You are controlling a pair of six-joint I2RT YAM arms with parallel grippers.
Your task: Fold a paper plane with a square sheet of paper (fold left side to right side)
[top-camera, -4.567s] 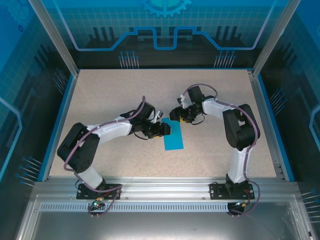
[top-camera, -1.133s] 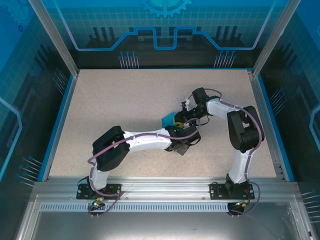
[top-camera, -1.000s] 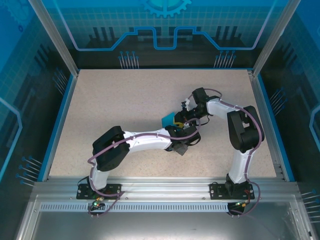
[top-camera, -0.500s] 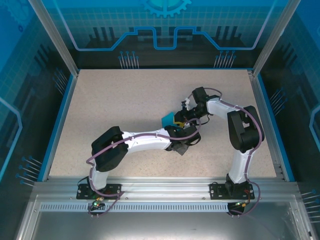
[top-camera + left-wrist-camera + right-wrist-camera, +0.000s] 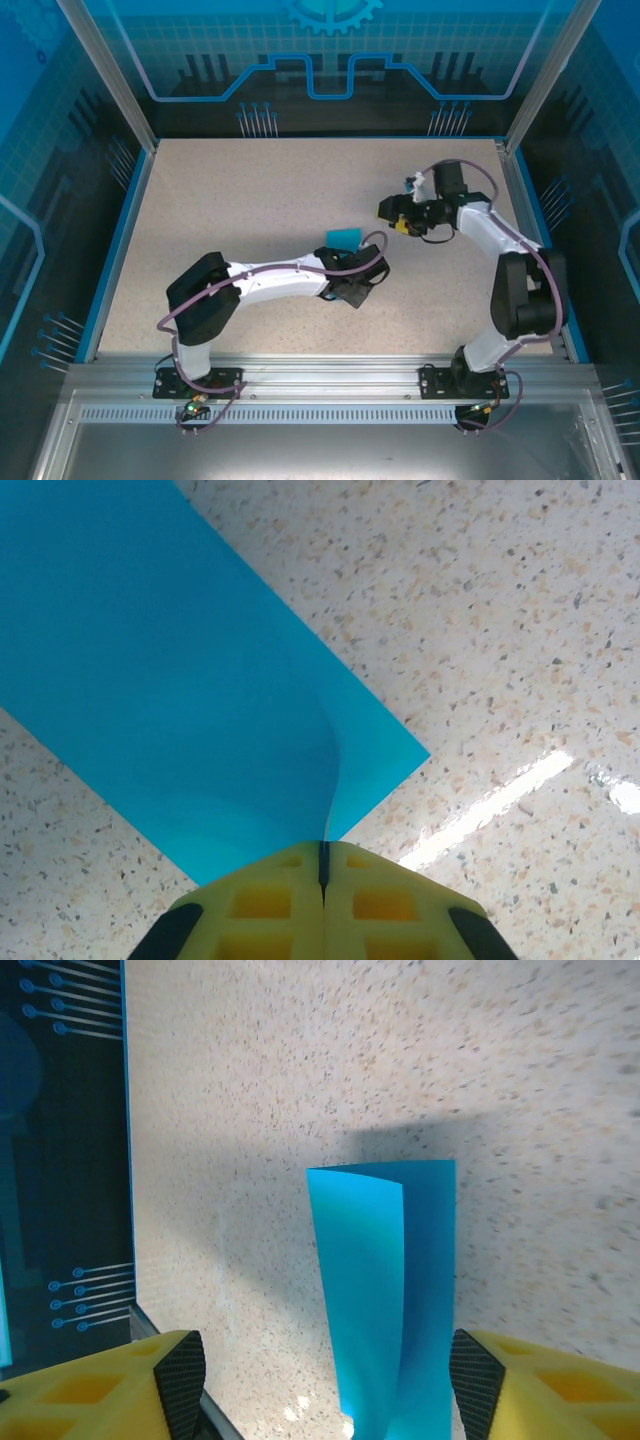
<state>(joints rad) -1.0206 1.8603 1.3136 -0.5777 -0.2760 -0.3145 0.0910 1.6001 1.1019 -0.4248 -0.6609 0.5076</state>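
The square sheet of paper [image 5: 347,237] is bright cyan-blue and lies near the table's middle, folded loosely in half. In the right wrist view the sheet of paper [image 5: 385,1280] has its upper layer bowed up off the lower one. My left gripper [image 5: 351,256] reaches in from the near side. In the left wrist view the left gripper [image 5: 323,865] is shut on the paper's [image 5: 180,680] near edge, where the sheet buckles. My right gripper [image 5: 393,216] hangs open to the right of the paper, apart from it. The right gripper's [image 5: 328,1388] yellow fingers [image 5: 180,1380] stand wide apart.
A speckled beige tabletop [image 5: 250,190] is ringed by a blue rim [image 5: 118,250] and metal frame posts [image 5: 105,70]. The right arm's base [image 5: 470,375] and the left arm's base [image 5: 195,378] sit at the near edge. Dark walls stand close behind.
My right gripper has pulled back to the right. The left gripper has closed on the paper's edge and the left arm shifted slightly right.
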